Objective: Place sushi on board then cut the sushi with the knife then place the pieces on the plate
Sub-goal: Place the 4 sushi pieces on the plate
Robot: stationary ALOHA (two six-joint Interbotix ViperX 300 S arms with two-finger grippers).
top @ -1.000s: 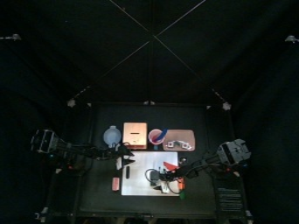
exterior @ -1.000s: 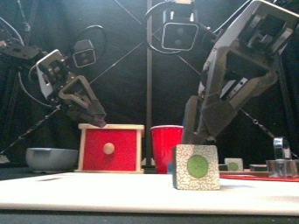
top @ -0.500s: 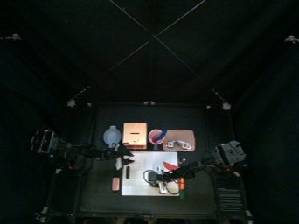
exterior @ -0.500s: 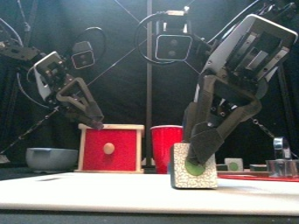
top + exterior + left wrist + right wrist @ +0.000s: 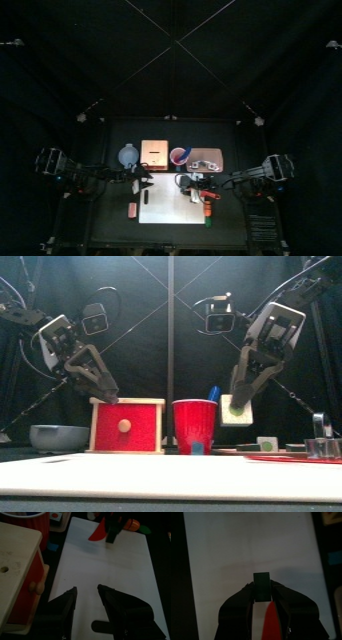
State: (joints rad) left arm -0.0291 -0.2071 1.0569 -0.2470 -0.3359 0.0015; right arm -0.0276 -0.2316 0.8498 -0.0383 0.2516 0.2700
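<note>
**Item 1: sushi piece** (image 5: 238,413). It is a pale block with a green face. It hangs in the air above the back right part of the white cutting board (image 5: 160,478), clear of its surface.

**Holder: right gripper** (image 5: 238,404). The jaws are closed onto two opposite sides of the piece. From its wrist I also see a red sliver lower between them, which I cannot identify.

**Item 2: left gripper** (image 5: 85,597). The jaws are parted with nothing between them. It hangs over the board's left part, beside the wooden box (image 5: 124,426).

**Behind the board:** the box, and a red cup (image 5: 194,426) with a blue knife (image 5: 213,393) standing in it.

**Behind the board's right part:** a low pink-red edge (image 5: 287,458), which I take for the plate.

**Step, as I judge it:** carrying this piece off the board to the plate.

**Handling notes:**
- Keep the squeeze steady, since the block is small and could twist.
- Travel back and right at this height so the piece clears the cup.
- Lower it until it rests flat on the plate, and only then let the jaws part.
- Back straight up afterwards so the piece does not tip.
</note>
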